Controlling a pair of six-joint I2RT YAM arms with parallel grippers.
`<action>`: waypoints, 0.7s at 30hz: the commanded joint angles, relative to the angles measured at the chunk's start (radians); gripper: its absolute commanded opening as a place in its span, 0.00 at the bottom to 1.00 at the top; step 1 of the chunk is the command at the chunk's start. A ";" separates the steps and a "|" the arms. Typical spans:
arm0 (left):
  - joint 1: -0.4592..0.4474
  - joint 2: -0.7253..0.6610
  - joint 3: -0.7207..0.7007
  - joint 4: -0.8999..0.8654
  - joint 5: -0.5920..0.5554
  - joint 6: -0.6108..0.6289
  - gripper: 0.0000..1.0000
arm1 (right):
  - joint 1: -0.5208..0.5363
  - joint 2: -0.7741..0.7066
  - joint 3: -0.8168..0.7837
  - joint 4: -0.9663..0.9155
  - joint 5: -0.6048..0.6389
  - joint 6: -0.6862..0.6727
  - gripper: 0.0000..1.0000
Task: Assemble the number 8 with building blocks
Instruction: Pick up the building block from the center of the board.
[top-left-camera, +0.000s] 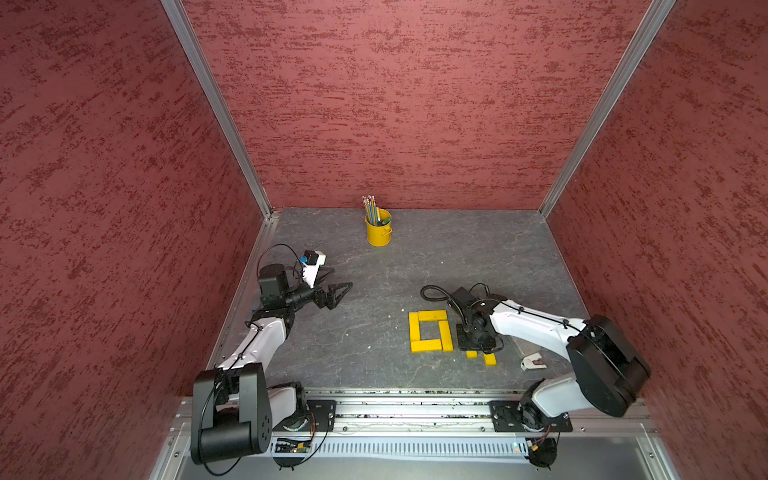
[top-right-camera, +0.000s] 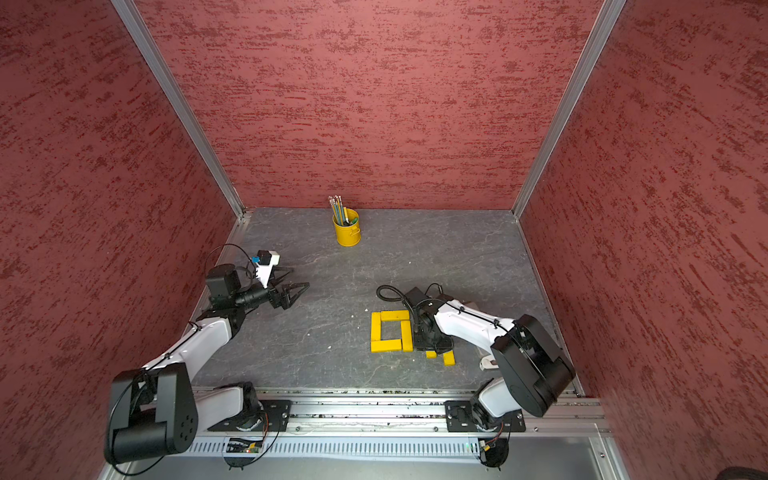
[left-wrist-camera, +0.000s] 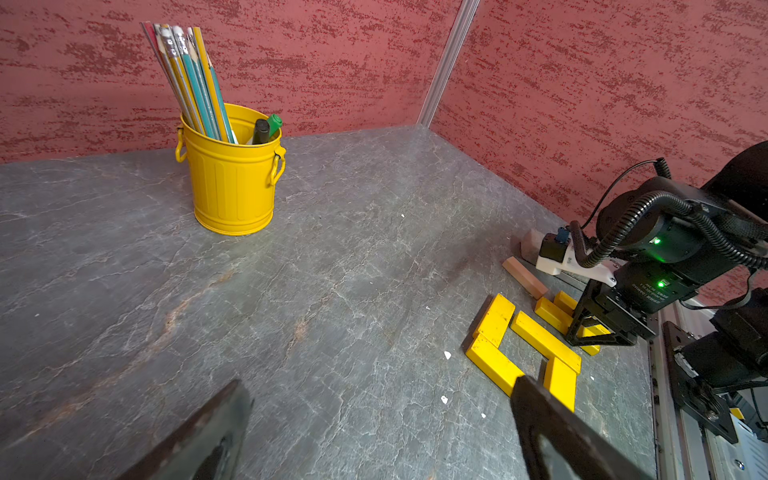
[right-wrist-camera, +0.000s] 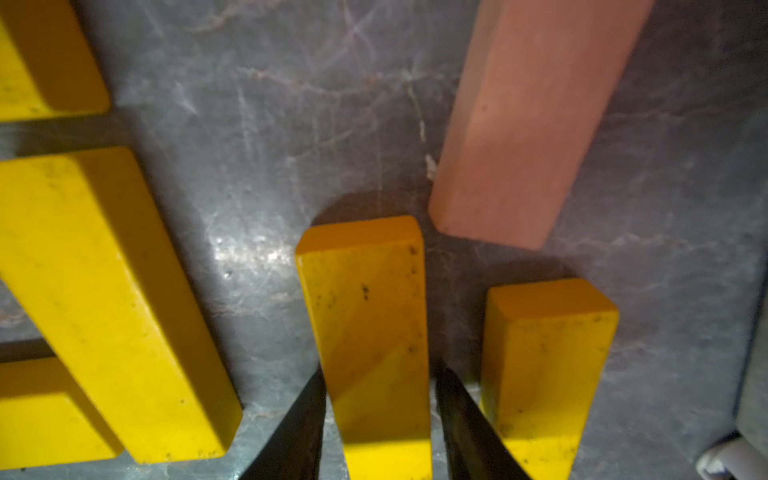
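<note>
Yellow plank (right-wrist-camera: 365, 299) lies flat on the desk (right-wrist-camera: 249, 124), lengthwise between the fingers of my right hand (right-wrist-camera: 379, 372). I judge it light, rigid and smooth-painted, so liable to slip; best taken across its long sides near mid-length. The hand is narrow, fingers hard by both sides; whether they clamp it I cannot tell. A second yellow plank (right-wrist-camera: 544, 353) sits just outside one finger, the tan plank (right-wrist-camera: 536, 124) just beyond the fingertips. My left hand (left-wrist-camera: 378, 390) stands wide, empty.
</note>
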 joint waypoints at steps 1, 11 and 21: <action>0.005 -0.006 0.007 0.010 0.013 0.009 1.00 | -0.008 0.020 0.019 0.033 0.033 -0.004 0.42; 0.007 0.002 0.005 0.020 0.014 0.004 1.00 | 0.006 -0.081 0.048 -0.008 0.003 0.074 0.13; 0.008 0.011 0.015 0.008 0.000 0.017 1.00 | 0.292 -0.128 0.213 -0.170 0.042 0.243 0.14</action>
